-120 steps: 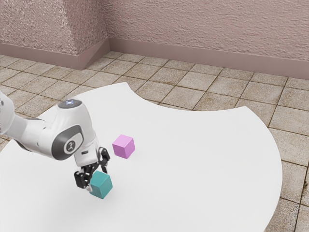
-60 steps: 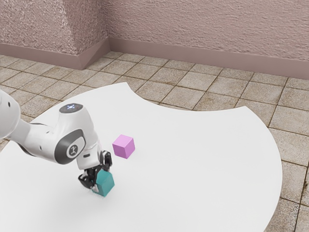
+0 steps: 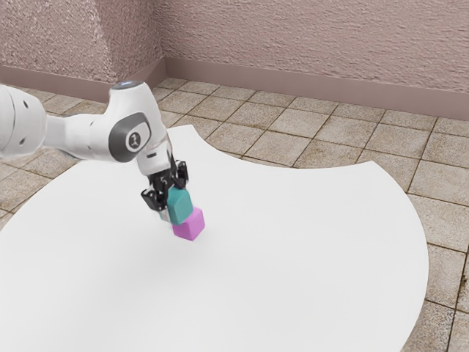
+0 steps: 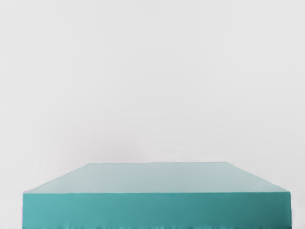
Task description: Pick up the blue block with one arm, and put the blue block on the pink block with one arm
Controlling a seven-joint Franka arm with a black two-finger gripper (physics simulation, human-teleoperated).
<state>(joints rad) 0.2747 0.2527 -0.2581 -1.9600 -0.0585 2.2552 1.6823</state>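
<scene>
**Exterior view.** A white arm point(image 3: 80, 136) enters from the exterior view's left and bends down over a white table point(image 3: 330, 257) with a curved edge. The black gripper point(image 3: 168, 195) points downward. Its two fingers press on the blue block point(image 3: 179, 204) from opposite sides, so the claw is pinching the block rather than standing spread. The blue block, rendered teal, is lifted clear of the table and hangs tilted, with one corner lowest. It lies directly over the pink block point(image 3: 189, 225), shifted slightly toward the arm. Its lower edge meets or nearly meets the pink block's top face; whether the two touch cannot be told. The pink block sits flat on the table, toward the exterior view's left half of the surface, with a soft shadow beside it. Beyond the table, a brown tiled floor point(image 3: 308, 125) runs back to a rough pinkish wall point(image 3: 330, 37) with a darker baseboard along its foot.

**Wrist view.** The blue block point(image 4: 155, 191) lies just under the hand. It shows a pale teal upper face and a darker teal side face, which meet along a straight edge. Behind the block lies the plain white table point(image 4: 152, 71).
</scene>
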